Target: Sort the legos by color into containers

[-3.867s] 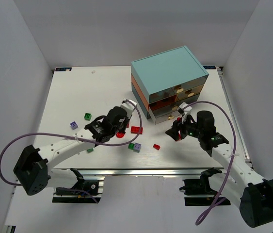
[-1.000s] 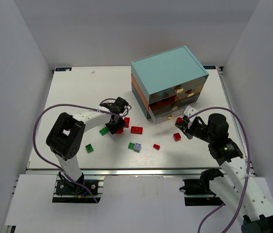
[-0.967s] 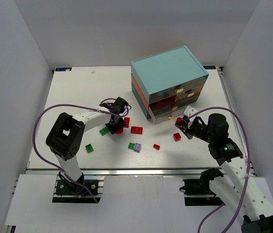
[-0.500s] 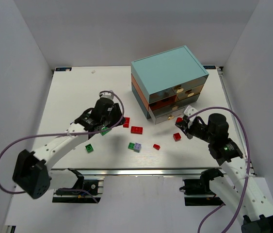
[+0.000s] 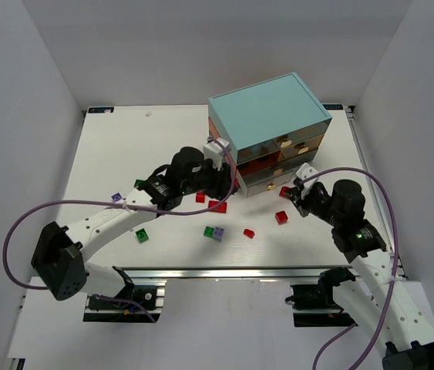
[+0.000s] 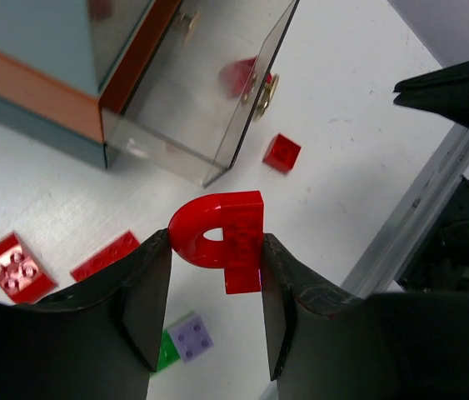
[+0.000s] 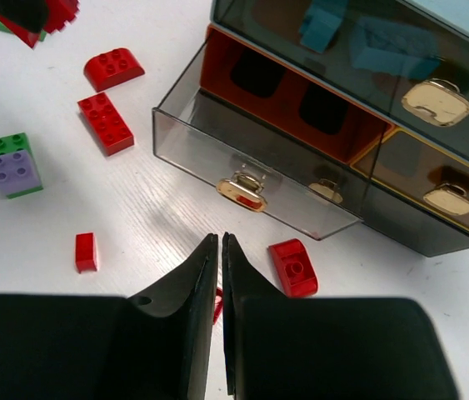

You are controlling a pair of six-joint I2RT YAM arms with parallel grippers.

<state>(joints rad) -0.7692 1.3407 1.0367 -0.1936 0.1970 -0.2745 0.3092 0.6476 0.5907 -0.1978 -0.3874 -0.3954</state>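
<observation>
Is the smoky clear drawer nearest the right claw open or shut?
Open: the drawer juts out of the chest, its gold handle well forward.

- No word, number, brand or sign can be read in any of the three views.
- On the worktop (image 5: 124, 146), a dark strip (image 5: 99, 110) lies at the 11 o'clock corner. Any print on it is too small to make out.
- A second strip (image 5: 332, 105) lies at the 1 o'clock corner, likewise too small to read.
</observation>
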